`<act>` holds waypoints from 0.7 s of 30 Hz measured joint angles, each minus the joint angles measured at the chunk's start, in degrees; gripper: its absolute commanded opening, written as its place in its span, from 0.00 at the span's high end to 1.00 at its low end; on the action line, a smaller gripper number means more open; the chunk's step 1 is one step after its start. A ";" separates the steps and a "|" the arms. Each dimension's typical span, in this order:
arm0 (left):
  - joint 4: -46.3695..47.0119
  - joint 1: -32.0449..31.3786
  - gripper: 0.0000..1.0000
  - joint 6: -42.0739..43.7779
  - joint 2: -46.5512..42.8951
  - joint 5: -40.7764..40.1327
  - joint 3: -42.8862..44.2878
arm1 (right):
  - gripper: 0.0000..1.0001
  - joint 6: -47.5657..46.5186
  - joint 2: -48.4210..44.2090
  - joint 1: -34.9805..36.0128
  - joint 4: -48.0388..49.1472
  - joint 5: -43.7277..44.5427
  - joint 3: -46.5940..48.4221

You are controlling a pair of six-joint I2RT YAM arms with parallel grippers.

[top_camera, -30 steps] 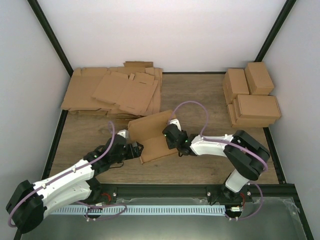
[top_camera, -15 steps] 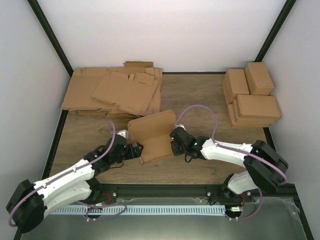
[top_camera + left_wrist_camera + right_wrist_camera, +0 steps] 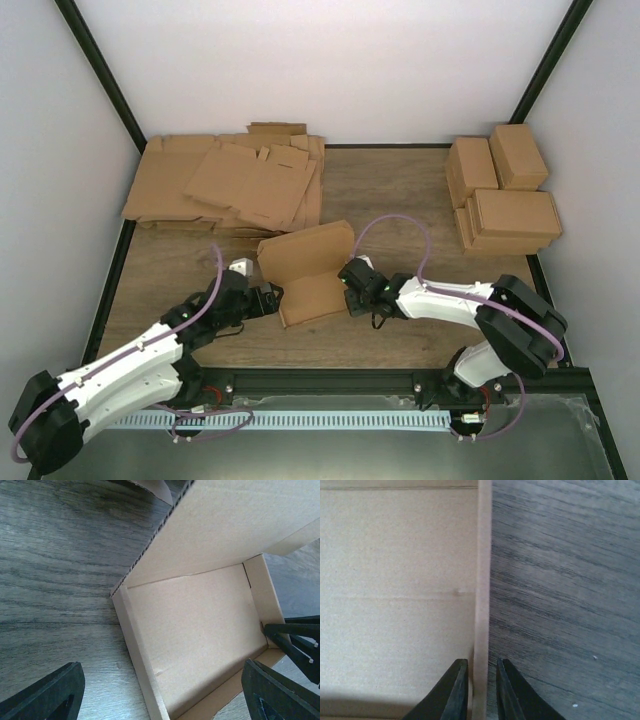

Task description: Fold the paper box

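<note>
Mid-frame, the paper box [image 3: 308,275] sits half-made: side walls up, lid panel raised, not yet closed. The right gripper [image 3: 481,664] is closing on its right wall; the left gripper [image 3: 274,298] stands spread beside the left wall.

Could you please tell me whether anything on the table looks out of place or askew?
Only the heap of flat sheets at the far left: its top sheets lie skewed and fanned, not squared up. The half-folded box at centre looks undamaged.
</note>
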 measured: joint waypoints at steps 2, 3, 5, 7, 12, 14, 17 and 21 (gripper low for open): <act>0.02 0.00 0.11 0.00 -0.22 -0.02 0.02 | 0.88 0.31 -0.26 0.00 -0.07 0.55 -0.02; 0.00 0.00 0.11 0.00 -0.37 -0.04 0.02 | 0.89 0.50 -0.55 0.00 -0.11 0.92 -0.02; -0.07 0.00 0.11 -0.02 -0.68 -0.11 0.04 | 0.92 1.20 -1.31 -0.02 -0.11 1.84 -0.04; -0.35 0.00 0.11 -0.02 -1.11 -0.28 0.15 | 0.95 1.88 -1.99 -0.26 -0.13 2.62 -0.04; -0.70 0.00 0.11 -0.26 -3.74 -0.50 0.28 | 0.99 4.20 -2.25 -2.75 -0.28 3.54 -0.24; -0.63 0.00 0.11 -0.50 -4.00 -0.66 0.31 | 0.99 5.20 -2.54 -3.63 -0.13 3.82 -0.76; -0.35 0.02 0.11 -0.74 -3.76 -0.74 0.31 | 0.96 6.08 -3.63 -4.52 0.20 3.61 -2.14; 0.61 0.02 0.09 -0.79 -1.70 -1.09 0.35 | 0.41 6.56 -5.07 -5.97 0.92 2.56 -3.06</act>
